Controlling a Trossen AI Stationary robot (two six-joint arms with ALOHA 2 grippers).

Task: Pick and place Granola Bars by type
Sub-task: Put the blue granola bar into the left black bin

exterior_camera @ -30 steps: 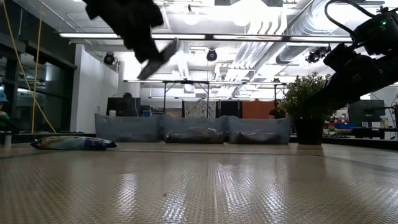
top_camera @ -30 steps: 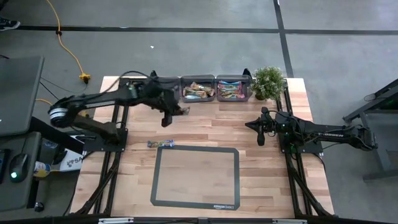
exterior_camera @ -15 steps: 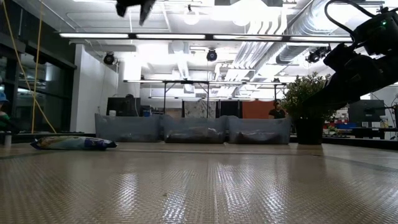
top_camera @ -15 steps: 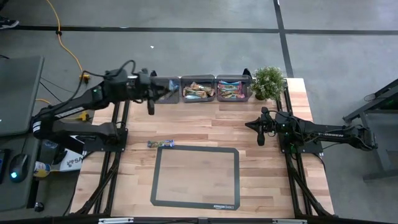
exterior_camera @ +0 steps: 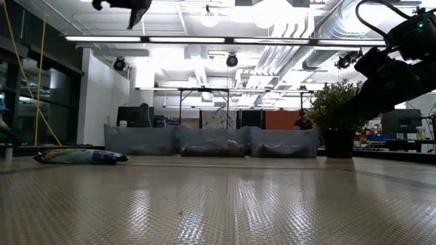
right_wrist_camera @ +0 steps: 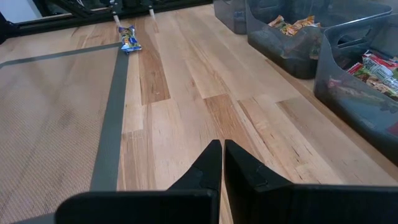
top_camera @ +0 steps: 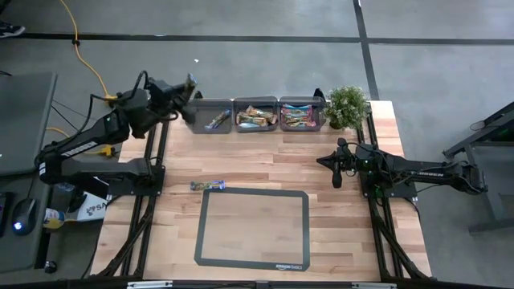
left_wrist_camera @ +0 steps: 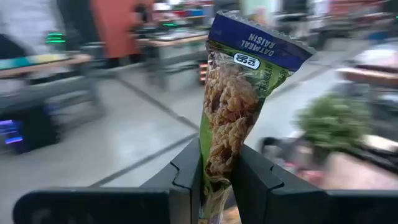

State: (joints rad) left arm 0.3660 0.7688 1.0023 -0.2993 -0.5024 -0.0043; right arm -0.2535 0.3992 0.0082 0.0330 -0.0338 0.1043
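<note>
My left gripper (left_wrist_camera: 216,155) is shut on a granola bar (left_wrist_camera: 239,93) in a blue and green wrapper, high in the air by the table's far left corner (top_camera: 190,96), just left of the left bin (top_camera: 213,115). It points level. A second bar (top_camera: 207,186) lies flat on the wood beside the mat's far left corner. My right gripper (right_wrist_camera: 222,146) is shut on nothing and waits at the table's right side (top_camera: 336,178). My left gripper pinches the bar between its two fingers near one end (left_wrist_camera: 214,180). The fingers lie level and run along the bar. The rest of the bar sticks out past the fingertips to its blue crimped end (left_wrist_camera: 261,43), clear of the table.
Three clear bins stand in a row at the far edge: the left one holds one bar, and the middle (top_camera: 257,116) and right (top_camera: 299,115) hold several. A potted plant (top_camera: 347,104) stands right of them. A dark-framed mat (top_camera: 253,226) covers the near middle.
My left gripper has risen and drawn back toward the table's far left corner, away from the space in front of the bins. It has tipped from pointing down to level and stays shut on the bar.
</note>
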